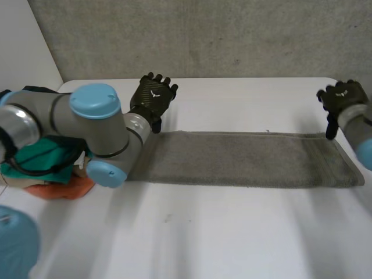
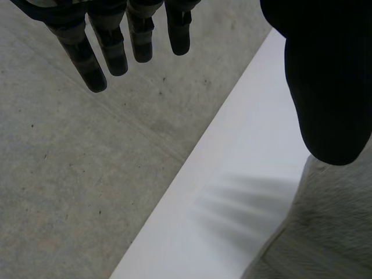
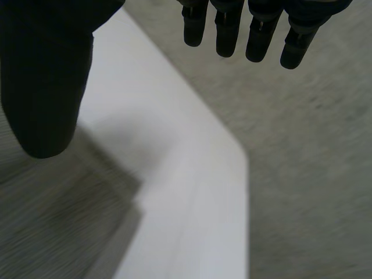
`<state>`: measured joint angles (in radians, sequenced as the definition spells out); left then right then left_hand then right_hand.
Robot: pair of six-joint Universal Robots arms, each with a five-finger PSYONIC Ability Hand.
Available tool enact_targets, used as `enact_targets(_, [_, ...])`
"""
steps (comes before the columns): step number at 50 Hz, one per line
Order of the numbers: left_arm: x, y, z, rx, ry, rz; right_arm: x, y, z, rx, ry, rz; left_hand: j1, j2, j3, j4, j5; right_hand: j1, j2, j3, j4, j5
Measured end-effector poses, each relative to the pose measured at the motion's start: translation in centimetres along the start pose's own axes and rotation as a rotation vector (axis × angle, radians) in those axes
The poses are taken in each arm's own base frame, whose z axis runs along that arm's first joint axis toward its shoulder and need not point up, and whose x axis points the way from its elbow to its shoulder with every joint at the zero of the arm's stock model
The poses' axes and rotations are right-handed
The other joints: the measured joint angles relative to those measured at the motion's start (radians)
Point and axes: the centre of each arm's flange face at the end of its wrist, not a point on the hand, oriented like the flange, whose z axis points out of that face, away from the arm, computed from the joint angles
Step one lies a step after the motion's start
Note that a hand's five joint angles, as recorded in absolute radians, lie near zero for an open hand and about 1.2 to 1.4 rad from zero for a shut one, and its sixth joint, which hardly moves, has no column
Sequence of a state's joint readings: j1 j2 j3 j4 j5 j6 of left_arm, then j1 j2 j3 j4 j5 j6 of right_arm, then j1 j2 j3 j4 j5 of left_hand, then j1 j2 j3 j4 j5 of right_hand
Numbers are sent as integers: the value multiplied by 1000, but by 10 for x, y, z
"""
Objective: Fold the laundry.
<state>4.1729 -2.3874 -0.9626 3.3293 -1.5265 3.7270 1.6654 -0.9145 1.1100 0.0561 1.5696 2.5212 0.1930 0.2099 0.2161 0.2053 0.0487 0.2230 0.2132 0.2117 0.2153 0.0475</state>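
Fingers [image 2: 114, 49] of our left hand [image 1: 153, 96] reach out straight and spread, well apart from the thumb [image 2: 328, 87], and they hold nothing. On our right hand [image 1: 342, 99] the fingers [image 3: 225, 35] are just as straight and slack, and that hand is empty too. That makes two hands, both open.

We count one towel [image 1: 244, 160]. It is grey and lies flat as a long narrow strip across the white worktop [image 1: 203, 232], running from our left arm [image 1: 87, 125] to the worktop's right side. The left hand hangs over the far corner of the towel's left end, and the right hand over the far corner of its right end. Each thumb points down at its corner, but we cannot tell whether either one touches the cloth.

Beside the left arm sits one small pile, in which we make out at least four pieces: a black cloth on top and green, beige and orange cloths [image 1: 58, 189] under it. Grey concrete [image 2: 87, 174] lies beyond the worktop's far edge.
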Motion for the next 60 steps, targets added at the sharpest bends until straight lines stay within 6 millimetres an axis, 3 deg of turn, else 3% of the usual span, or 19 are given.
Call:
enact_targets(6, [-5,-9,-29,-29,21,-42,6,39,-42,-135,-144,72,0,0,0,0,0,48,72,74,70,66])
enact_targets(11, [-2,-3,-43,-65,42,-52,4,74,-56,-186,-180,117,0,0,0,0,0,176,173,188,181,186])
enact_targets(16, [2,2,-48,-86,55,-62,4,92,-52,-151,-138,111,0,0,0,0,0,292,298,303,303,301])
enact_targets(19, [3,3,-48,-89,56,-70,4,99,-44,-128,-107,100,0,0,0,0,0,550,564,564,561,533])
enact_targets(21, [3,2,-48,-88,56,-78,5,105,-37,-124,-87,92,0,0,0,0,0,891,910,898,894,872])
enact_targets(22, [2,2,-48,-87,55,-81,5,108,-34,-126,-79,89,0,0,0,0,0,903,952,937,934,910])
enact_targets(25, [1,-1,-49,-80,51,-94,14,113,-28,-140,-24,71,0,0,0,0,0,903,968,974,976,921])
enact_targets(34, [-13,-16,-61,-57,29,-120,83,119,-21,-206,242,-153,0,0,0,0,0,903,968,974,981,921])
enact_targets(39, [-21,-15,-66,-68,14,-123,89,103,-16,-147,265,-293,0,0,0,0,0,903,968,975,981,921])
enact_targets(42, [-25,-12,-68,-78,6,-126,69,75,-13,-20,223,-342,0,0,0,0,0,903,968,978,982,921])
enact_targets(46, [-28,-10,-71,-88,0,-136,16,20,-23,236,110,-380,0,0,0,0,0,903,968,979,982,921])
enact_targets(48, [-28,-9,-74,-94,1,-145,-31,-16,-42,420,1,-401,0,0,0,0,0,903,968,979,983,921])
enact_targets(49, [-28,-9,-74,-95,1,-147,-44,-24,-48,464,-30,-405,0,0,0,0,0,903,968,979,983,921])
enact_targets(51, [-28,-9,-77,-99,3,-154,-87,-45,-71,597,-137,-420,0,0,0,0,0,903,968,979,983,921])
enact_targets(55, [-26,-8,-80,-106,8,-162,-170,-56,-115,758,-360,-449,0,0,0,0,0,903,968,979,983,922])
enact_targets(58, [-24,-8,-82,-109,13,-164,-213,-47,-137,794,-476,-474,0,0,0,0,0,902,967,978,983,935])
enact_targets(60, [-23,-7,-82,-110,17,-165,-233,-39,-147,792,-530,-490,0,0,0,0,0,714,742,772,771,744])
